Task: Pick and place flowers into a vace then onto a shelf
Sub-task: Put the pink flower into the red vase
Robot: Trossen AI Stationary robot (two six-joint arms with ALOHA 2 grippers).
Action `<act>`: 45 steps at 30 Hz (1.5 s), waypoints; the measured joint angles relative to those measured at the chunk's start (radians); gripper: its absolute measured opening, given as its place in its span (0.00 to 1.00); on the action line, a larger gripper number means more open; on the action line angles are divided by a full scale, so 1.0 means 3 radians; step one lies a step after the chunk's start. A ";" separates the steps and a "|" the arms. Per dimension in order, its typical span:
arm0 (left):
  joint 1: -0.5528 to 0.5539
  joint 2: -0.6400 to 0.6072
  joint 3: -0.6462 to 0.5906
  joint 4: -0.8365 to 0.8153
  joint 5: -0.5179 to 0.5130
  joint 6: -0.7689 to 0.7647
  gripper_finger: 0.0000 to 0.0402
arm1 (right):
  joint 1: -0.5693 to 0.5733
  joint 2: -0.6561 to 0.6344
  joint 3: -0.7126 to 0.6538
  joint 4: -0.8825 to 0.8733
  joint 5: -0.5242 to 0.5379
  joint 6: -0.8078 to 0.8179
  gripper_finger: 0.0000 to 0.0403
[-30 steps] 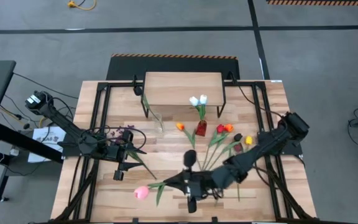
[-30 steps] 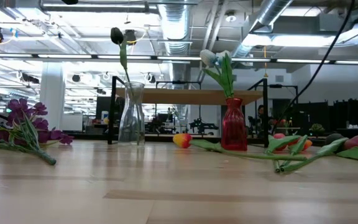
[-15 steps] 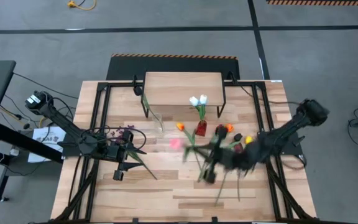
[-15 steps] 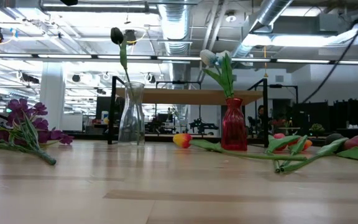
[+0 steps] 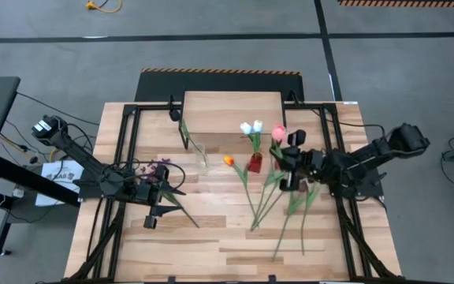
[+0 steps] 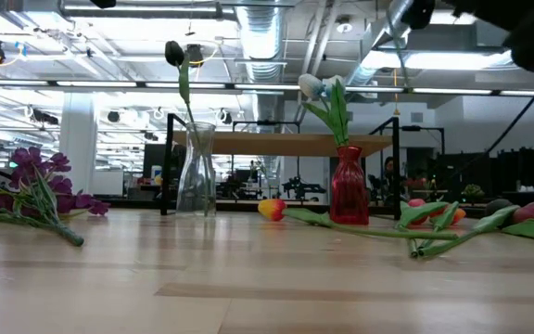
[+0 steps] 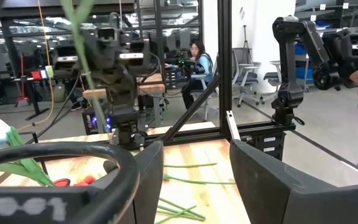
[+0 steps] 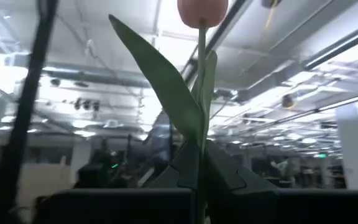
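- The pink tulip is held upright in the right gripper, its head just at 3 o'clock of the white tulips and near the shelf's front right corner.
- In the right wrist view the pink tulip stands straight up out of the closed fingers, stem and a long green leaf pinched between them; the jaws are clenched on the stem.
- The right gripper hangs above the table, just at 3 o'clock of the red vase, which holds the white tulips.
- In the low view the red vase stands on the table in front of the shelf.
- The clear glass vase sits at 9 o'clock of the red one and holds one dark tulip, seen tall in the low view.
- An orange tulip lies flat on the table between the two vases, its stem running toward 5 o'clock.
- More stems lie loose on the table at 6 o'clock of the right gripper.
- The shelf stands at 12 o'clock of the table, nothing on top of it.
- The left gripper hangs well above the table at its 9 o'clock, its jaws partly apart and holding nothing.
- Purple sprigs lie just beside the left gripper.
- A seated person shows in the room beyond.
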 joint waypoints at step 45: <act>0.0089 0.0398 -0.0001 0.0476 -0.0054 -0.0140 0.43 | 0.0273 0.1411 0.0935 -0.0012 -0.0748 0.0406 0.00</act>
